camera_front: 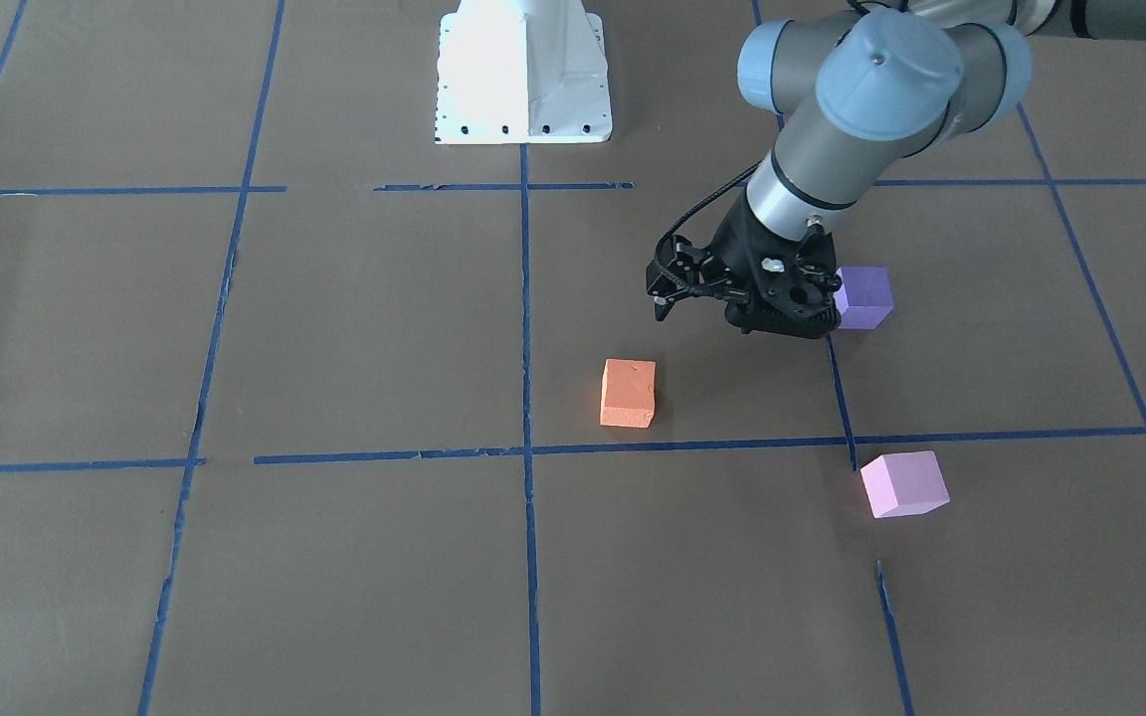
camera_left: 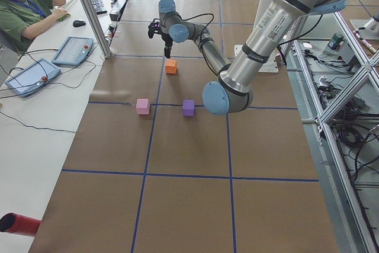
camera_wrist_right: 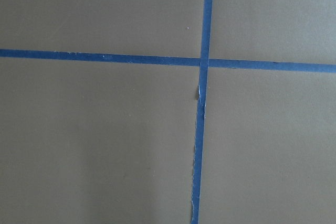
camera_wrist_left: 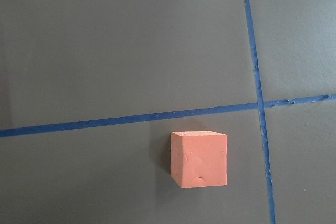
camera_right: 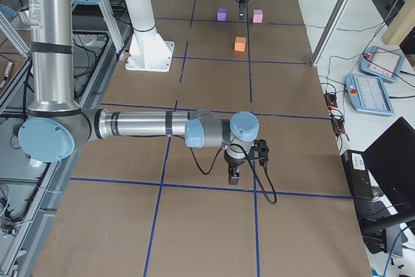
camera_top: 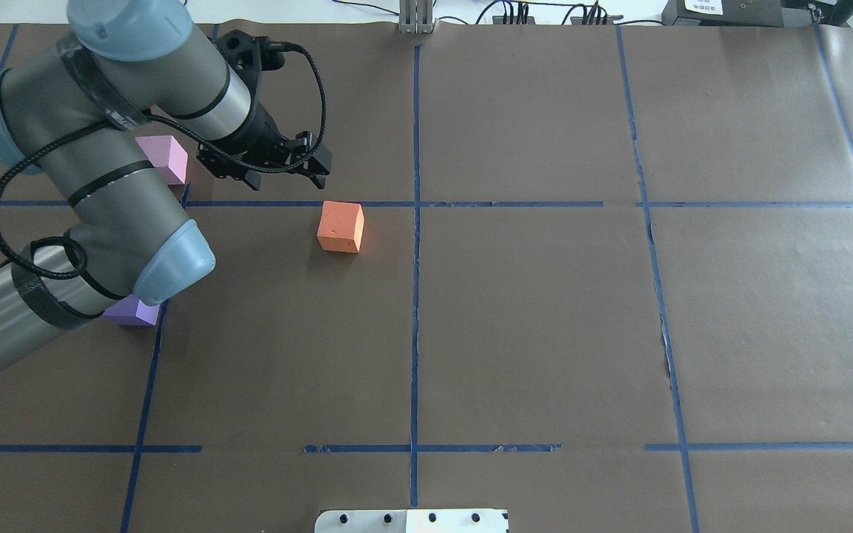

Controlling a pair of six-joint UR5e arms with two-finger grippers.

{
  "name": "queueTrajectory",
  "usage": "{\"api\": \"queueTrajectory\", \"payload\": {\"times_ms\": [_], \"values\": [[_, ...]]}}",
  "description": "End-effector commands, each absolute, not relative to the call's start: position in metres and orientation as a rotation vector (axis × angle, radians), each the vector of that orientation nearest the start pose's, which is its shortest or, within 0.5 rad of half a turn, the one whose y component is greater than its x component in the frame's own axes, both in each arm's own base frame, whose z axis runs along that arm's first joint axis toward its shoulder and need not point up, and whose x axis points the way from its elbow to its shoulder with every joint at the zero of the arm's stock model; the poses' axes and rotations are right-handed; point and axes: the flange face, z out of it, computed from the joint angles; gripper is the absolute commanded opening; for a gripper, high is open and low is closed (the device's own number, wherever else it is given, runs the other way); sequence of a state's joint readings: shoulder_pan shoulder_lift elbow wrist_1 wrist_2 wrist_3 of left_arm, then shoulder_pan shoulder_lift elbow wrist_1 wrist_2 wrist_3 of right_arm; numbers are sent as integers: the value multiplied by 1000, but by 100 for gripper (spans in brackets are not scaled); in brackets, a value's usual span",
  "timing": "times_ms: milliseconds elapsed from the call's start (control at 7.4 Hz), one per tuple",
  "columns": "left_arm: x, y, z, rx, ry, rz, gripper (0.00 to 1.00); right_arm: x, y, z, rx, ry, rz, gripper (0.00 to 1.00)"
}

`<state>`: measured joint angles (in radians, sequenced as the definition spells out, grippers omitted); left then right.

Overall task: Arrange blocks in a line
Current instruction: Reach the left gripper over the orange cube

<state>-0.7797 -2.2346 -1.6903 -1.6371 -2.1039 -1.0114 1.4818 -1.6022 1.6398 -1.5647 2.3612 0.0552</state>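
Three cubes lie apart on the brown table. The orange block (camera_front: 628, 393) (camera_top: 340, 227) also shows low in the left wrist view (camera_wrist_left: 200, 158). The violet-purple block (camera_front: 863, 296) is half hidden under my left arm in the overhead view (camera_top: 132, 312). The light pink block (camera_front: 903, 484) (camera_top: 166, 158) lies at the far side. My left gripper (camera_front: 780, 323) (camera_top: 249, 174) hovers above the table between the blocks and holds nothing. Its jaws are open. My right gripper (camera_right: 233, 174) hangs low over bare table far from the blocks. It is empty, but I cannot tell whether it is open or closed.
Blue tape lines (camera_top: 415, 296) form a grid on the table. The white robot base (camera_front: 523, 75) stands at the robot's edge. An operator (camera_left: 23, 10) and tablets (camera_left: 71, 50) are beside the table's far side. A red roll (camera_left: 18, 223) lies at the near left corner.
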Motion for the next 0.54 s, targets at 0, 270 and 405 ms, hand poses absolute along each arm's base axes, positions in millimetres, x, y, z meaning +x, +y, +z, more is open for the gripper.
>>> {"api": "queueTrajectory", "payload": {"times_ms": [0, 270, 405], "values": [[478, -532, 203, 121, 887, 15, 100, 19, -485, 638, -15, -792, -50, 100], [511, -524, 214, 126, 837, 26, 100, 19, -485, 638, -16, -792, -49, 100], [524, -517, 223, 109, 820, 39, 100, 20, -485, 639, -16, -791, -49, 100]]}}
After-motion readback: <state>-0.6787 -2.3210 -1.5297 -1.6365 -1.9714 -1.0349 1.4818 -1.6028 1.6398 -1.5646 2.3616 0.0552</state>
